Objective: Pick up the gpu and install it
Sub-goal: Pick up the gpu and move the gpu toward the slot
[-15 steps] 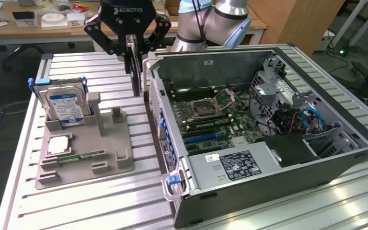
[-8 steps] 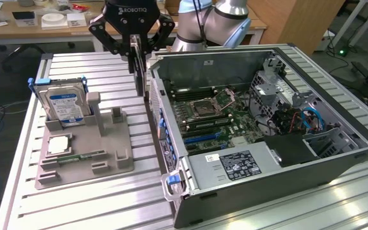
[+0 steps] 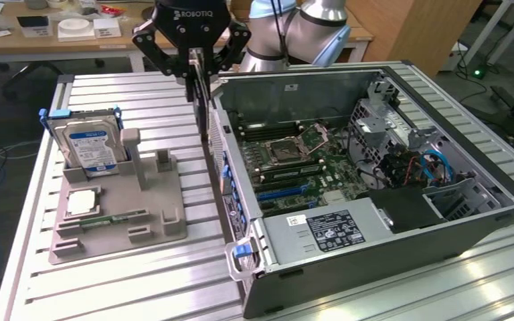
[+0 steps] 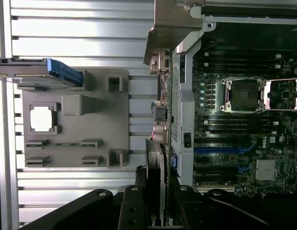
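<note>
My gripper (image 3: 200, 65) hangs at the back of the exterior view, shut on the top edge of the gpu (image 3: 205, 100). The gpu is a thin dark card that hangs edge-on and upright, just outside the open computer case's (image 3: 328, 70) wall on the exterior view's left. It is lifted off the grey holder tray (image 3: 163, 231). In the wrist view the gripper (image 4: 155, 203) pinches the gpu (image 4: 155, 165) between its black fingers (image 4: 133, 206), and the card's grey metal end bracket (image 4: 171, 24) is close to the camera, beside the motherboard (image 4: 234, 129).
The holder tray carries a silver hard drive with a blue label (image 3: 92, 144), a processor chip (image 3: 78, 200) and a green memory stick (image 3: 114, 219). The case lies open with its motherboard (image 3: 302, 160), power supply (image 3: 328, 227) and drive cage (image 3: 391, 120) showing. Desks stand behind the slatted table (image 3: 105, 287).
</note>
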